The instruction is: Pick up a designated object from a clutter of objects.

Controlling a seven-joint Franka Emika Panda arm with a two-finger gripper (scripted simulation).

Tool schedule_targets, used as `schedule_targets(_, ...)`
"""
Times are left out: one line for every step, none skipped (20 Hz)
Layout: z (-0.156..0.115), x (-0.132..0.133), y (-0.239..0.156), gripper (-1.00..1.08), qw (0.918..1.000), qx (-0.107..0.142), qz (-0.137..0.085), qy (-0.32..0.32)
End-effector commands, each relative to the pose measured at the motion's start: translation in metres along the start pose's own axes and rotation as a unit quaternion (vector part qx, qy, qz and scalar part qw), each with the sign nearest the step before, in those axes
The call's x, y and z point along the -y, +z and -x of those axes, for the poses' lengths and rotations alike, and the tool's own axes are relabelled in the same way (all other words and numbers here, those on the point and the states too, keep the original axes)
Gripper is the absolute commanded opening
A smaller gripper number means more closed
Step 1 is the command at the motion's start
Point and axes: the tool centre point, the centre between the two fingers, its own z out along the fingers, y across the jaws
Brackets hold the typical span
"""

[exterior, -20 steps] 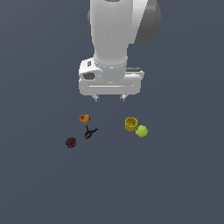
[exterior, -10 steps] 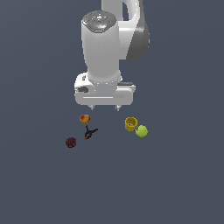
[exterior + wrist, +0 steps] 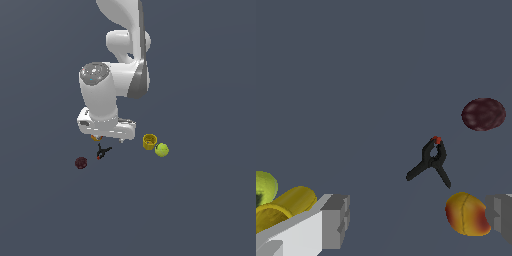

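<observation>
The designated object, a small black forked clamp with a red tip, lies flat on the grey floor among the clutter of objects. My gripper hangs just above and slightly behind it, open, with nothing between its fingers. The orange-red ball sits close to one finger and is mostly hidden by the hand in the exterior view. The dark maroon ball lies beyond the clamp's red tip.
A yellow cup lies toward the exterior view's right, with a yellow-green ball touching it. The floor is plain dark grey.
The arm has come down and shifted toward the exterior view's left, bringing the hand low over the orange-red ball and clamp. The objects have not moved.
</observation>
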Motion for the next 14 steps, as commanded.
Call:
schedule_targets(0.000,-0.014,0.024,1.00,0.9998,-0.003,-0.001,0.022)
schedule_targets(0.000,-0.019,0.033,1.00,0.9995,-0.004,-0.001,0.030)
schedule_targets(0.000,-0.024,0.041,1.00,0.9993,-0.005,-0.001,0.037)
schedule_targets(0.001,-0.029,0.049,1.00,0.9990,-0.006,-0.001,0.044)
schedule_targets(0.002,-0.033,0.056,1.00,0.9987,-0.007,-0.001,0.051)
schedule_targets(0.003,-0.037,0.063,1.00,0.9983,-0.008,-0.001,0.057)
schedule_targets(0.004,-0.041,0.069,1.00,0.9980,-0.009,-0.001,0.063)
schedule_targets(0.004,-0.045,0.075,1.00,0.9976,-0.009,0.000,0.068)
schedule_targets(0.005,-0.048,0.080,1.00,0.9973,-0.010,0.000,0.073)
schedule_targets(0.006,-0.051,0.084,1.00,0.9969,-0.011,0.000,0.077)
schedule_targets(0.007,-0.053,0.089,1.00,0.9966,-0.011,0.001,0.081)
schedule_targets(0.008,-0.056,0.092,1.00,0.9963,-0.012,0.001,0.085)
schedule_targets(0.009,-0.058,0.095,1.00,0.9961,-0.012,0.001,0.088)
schedule_targets(0.009,-0.060,0.098,1.00,0.9958,-0.012,0.002,0.090)
